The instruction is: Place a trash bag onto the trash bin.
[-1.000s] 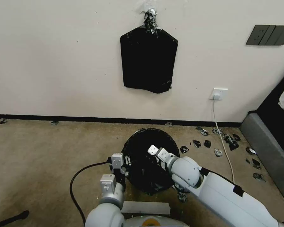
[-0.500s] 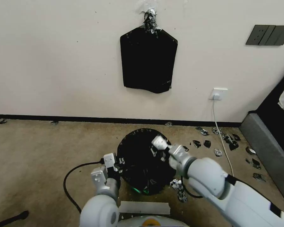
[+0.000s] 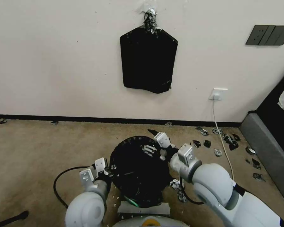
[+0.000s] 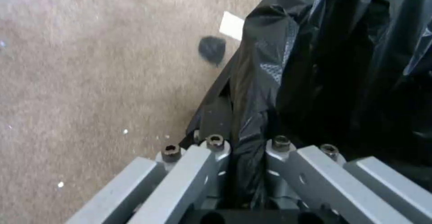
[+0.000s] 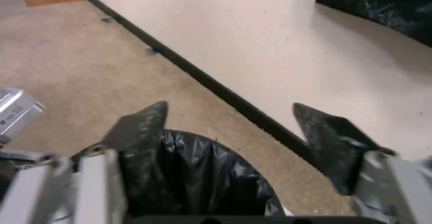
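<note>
trash bag [image 3: 139, 170] draped over the bin

left end effector [image 4: 245, 149] pinches its 9 o'clock edge; right end effector [image 5: 229, 129] spread wide at 1 o'clock.

1. Beige carpeted floor [image 3: 38, 151] carries the bag-covered trash bin [image 3: 139, 173] at centre.
2. Black plastic scraps [image 3: 208, 143] lie at three o'clock of it.
3. A black cable [image 3: 58, 186] curls at nine o'clock.

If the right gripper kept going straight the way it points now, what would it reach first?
Probably the carpet just past the far edge of the trash bag, then the wall. The right gripper is open, with nothing between its fingers; depth is hard to judge.
</note>
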Motion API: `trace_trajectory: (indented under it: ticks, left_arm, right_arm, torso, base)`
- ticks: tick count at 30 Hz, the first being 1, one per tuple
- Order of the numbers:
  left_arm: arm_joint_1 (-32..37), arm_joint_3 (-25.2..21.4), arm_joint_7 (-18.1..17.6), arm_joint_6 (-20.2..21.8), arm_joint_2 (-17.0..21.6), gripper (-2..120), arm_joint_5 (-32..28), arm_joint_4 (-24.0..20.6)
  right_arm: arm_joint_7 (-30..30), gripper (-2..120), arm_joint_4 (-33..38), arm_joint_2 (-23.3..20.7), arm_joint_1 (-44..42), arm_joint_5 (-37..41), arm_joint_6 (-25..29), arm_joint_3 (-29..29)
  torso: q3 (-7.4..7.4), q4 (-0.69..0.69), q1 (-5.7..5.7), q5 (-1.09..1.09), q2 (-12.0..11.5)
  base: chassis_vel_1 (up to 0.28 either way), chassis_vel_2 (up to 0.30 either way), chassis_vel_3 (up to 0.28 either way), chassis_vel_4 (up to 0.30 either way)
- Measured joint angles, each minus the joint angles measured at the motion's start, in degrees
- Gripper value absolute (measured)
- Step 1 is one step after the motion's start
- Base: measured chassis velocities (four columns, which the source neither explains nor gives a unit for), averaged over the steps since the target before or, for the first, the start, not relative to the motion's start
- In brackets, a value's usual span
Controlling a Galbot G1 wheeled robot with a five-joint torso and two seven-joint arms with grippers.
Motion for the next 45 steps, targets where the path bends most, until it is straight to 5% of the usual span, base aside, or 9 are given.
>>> trace_trajectory:
  ticks: [6, 21, 30, 37, 39, 42, 45]
  left_arm:
    - [0.35, -0.04, 1.88, -0.01, -0.07, 11, 0.32, 0.25]
    - [0.01, 0.16, 2.54, -1.01, -0.18, 64, 1.56, 1.21]
    - [0.94, 0.22, 7.29, -4.93, 0.16, 97, 5.96, 0.53]
    - [1.49, 0.03, 8.71, -6.42, 0.13, 100, 7.95, -0.77]
    - [1.68, -0.04, 9.34, -7.66, 0.08, 100, 9.22, -0.76]
    - [3.07, -1.45, 15.21, -18.74, -0.06, 100, 17.58, 0.59]
    - [3.32, -3.04, 17.75, -24.1, 0.25, 100, 18.63, 0.83]
  right_arm:
    - [-1.01, 99, -0.69, -0.69, 0.79, 0.01, 0.05, -0.11]
    - [-1.5, 100, -1.0, -0.2, 0.35, -0.29, -0.05, -0.29]
    - [-1.46, 100, -1.61, -0.16, 0.92, -0.45, -0.16, -0.41]
    - [-1.42, 100, -1.61, 0.17, 0.76, -1.11, -0.22, -0.22]
    - [-1.36, 100, -1.61, 0.34, 0.35, -1.62, -0.15, 0.11]
    - [1.65, 100, -1.94, 2.98, -4.13, -3.64, 1.61, 4.25]
    - [6.73, 100, -2.36, 5.82, -8.21, -3.79, 4.55, 8.04]
  torso:
    - [0.0, 0.0, 0.0, 0.01, 0.0]
    - [0.0, 0.0, 0.0, 0.01, 0.0]
    - [0.0, 0.0, 0.0, 0.01, 0.0]
    - [0.0, 0.01, 0.0, 0.02, 0.0]
    - [0.0, 0.01, 0.0, 0.01, 0.0]
    - [0.0, 0.01, 0.0, 0.01, 0.0]
    - [0.0, 0.0, 0.0, 0.02, 0.0]
  base:
    - [0.0, 0.0, 0.0, 0.0]
    - [0.0, 0.0, 0.0, 0.0]
    - [0.0, 0.0, 0.0, 0.0]
    - [0.0, 0.0, 0.0, 0.0]
    - [0.0, 0.0, 0.0, 0.0]
    - [0.0, 0.0, 0.0, 0.0]
    - [0.0, 0.0, 0.0, 0.0]
